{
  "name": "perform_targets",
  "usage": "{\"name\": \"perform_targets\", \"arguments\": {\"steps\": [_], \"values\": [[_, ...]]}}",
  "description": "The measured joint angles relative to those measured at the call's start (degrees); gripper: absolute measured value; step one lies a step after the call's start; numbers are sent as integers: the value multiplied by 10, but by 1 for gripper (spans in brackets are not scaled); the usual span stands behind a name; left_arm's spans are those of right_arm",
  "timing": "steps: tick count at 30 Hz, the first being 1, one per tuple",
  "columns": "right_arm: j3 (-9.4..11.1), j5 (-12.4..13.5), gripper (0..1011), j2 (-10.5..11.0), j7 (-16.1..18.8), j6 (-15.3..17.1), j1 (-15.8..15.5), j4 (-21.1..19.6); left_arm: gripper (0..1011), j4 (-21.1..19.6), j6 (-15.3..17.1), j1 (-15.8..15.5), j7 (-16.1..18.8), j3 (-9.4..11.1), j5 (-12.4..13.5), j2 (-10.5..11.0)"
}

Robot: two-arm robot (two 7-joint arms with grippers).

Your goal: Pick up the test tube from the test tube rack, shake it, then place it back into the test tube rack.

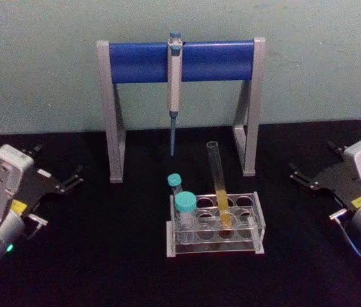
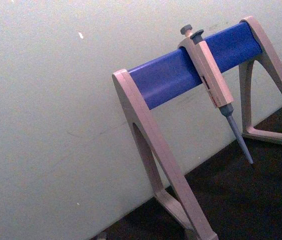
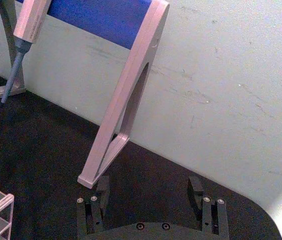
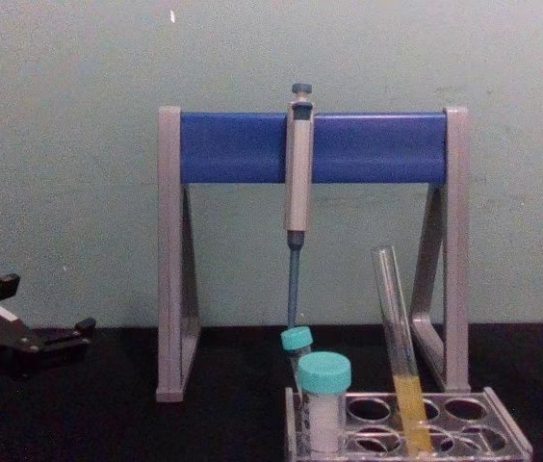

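Leaning with its top tilted left, the test tube [image 1: 219, 185] stands in a hole of the test tube rack [image 1: 216, 247], uncapped, with yellow-orange liquid in its lower part. Two teal-capped vials [image 1: 185, 203] stand at the rack's left end. Behind the rack, a pipette [image 1: 175, 83] hangs from a blue-barred stand [image 1: 142, 62]. The left gripper [image 1: 56, 163] sits well left of the rack, fingers spread and empty. The right gripper [image 1: 313, 160] sits well to the right, fingers [image 3: 196, 187] also spread apart.
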Motion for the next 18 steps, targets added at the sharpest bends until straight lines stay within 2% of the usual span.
{"name": "perform_targets", "arguments": {"steps": [18], "values": [[0,0,1000,0,0,0,0,0,1001,0,0,0,0,0,0,0]]}}
